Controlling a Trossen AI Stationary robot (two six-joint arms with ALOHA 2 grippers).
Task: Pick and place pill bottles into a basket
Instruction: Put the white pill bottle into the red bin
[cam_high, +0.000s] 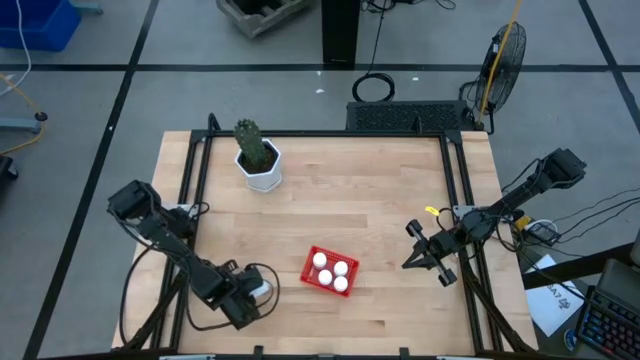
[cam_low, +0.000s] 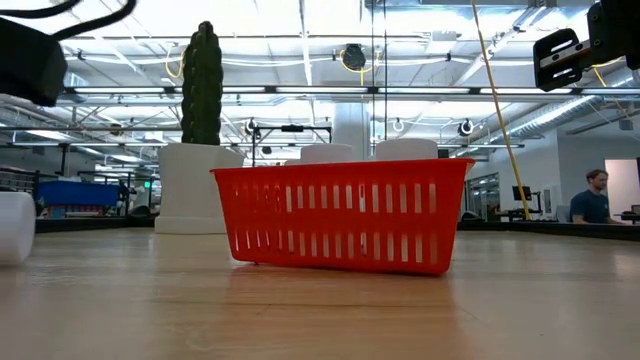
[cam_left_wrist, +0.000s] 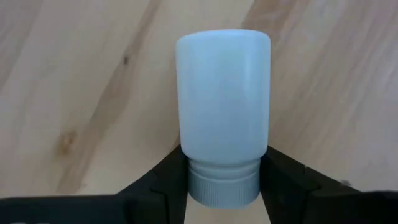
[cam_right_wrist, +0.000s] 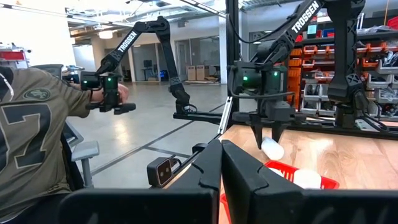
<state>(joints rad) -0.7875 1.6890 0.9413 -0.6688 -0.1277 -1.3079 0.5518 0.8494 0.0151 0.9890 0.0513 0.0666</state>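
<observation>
Four white pill bottles (cam_high: 331, 271) sit inside the red basket (cam_high: 310, 277) in the high view, near the table's (cam_high: 370, 190) front edge at its middle; the low view shows only the tops of two of them above the basket rim. Beside the basket toward the front left corner, the left gripper (cam_high: 255, 293) holds a fifth pill bottle (cam_left_wrist: 223, 115); from above this is just a white patch, but the left wrist view shows the jaws pinching the bottle at its ribbed cap end, with wood grain behind it. At the table's right edge the right gripper (cam_high: 428, 255) waits, jaws pressed together in its wrist view. A cactus in a white hexagonal pot (cam_high: 262, 167) stands at the back left. Only the right wrist view shows a person (cam_right_wrist: 37, 137) in an olive jersey, holding a handle.
</observation>
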